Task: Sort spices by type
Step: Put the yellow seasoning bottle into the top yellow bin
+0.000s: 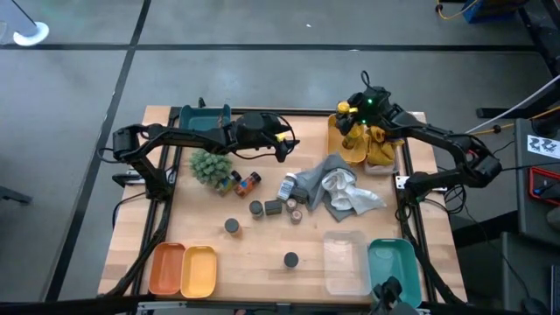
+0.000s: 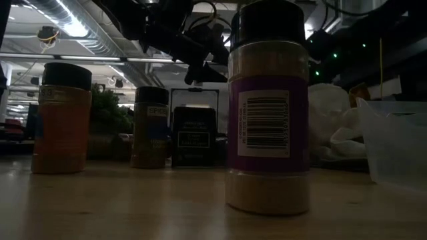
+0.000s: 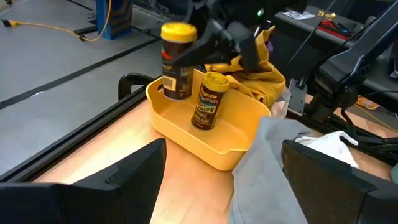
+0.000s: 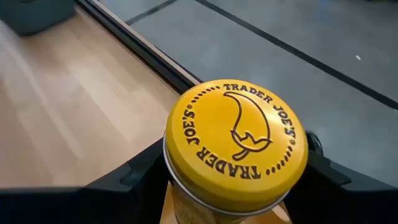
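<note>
While the right gripper [image 4: 233, 186] clasps the yellow-lidded Trader Joe's jar [image 3: 176, 59] below its lid, over the yellow tray [image 3: 205, 134], it looks rigid and slick (probably glass); mid-body suits. Left gripper [image 1: 284, 144] hangs spread, empty.

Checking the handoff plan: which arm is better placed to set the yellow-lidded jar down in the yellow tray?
Right. Its tool grips the yellow-lidded jar over the yellow tray; the left tool is open mid-table.

Low view is dim and backlit by ceiling strip lights [image 2: 73, 28] at ten o'clock; other views evenly lit.
</note>
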`<state>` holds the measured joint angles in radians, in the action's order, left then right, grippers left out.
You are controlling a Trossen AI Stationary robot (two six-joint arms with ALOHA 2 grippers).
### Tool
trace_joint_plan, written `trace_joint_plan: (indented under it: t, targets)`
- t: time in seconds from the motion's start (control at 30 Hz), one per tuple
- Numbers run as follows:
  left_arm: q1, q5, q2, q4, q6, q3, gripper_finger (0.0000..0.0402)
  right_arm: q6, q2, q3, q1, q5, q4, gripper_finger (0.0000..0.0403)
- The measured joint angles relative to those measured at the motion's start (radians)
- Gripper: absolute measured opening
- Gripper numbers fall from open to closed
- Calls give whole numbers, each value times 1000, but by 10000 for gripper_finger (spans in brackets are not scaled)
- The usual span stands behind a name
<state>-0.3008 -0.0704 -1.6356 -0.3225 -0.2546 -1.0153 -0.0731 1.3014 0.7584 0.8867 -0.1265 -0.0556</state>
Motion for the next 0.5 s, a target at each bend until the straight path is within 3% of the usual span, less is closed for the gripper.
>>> trace_joint_plan:
  t: [0.3,0.5]
  targets:
    - [0,0,0,0,0,0,301,-3,0,-142,26,13,182,247]
    - [0,0,0,-1,0,0,301,-4,0,-169,24,40,190,248]
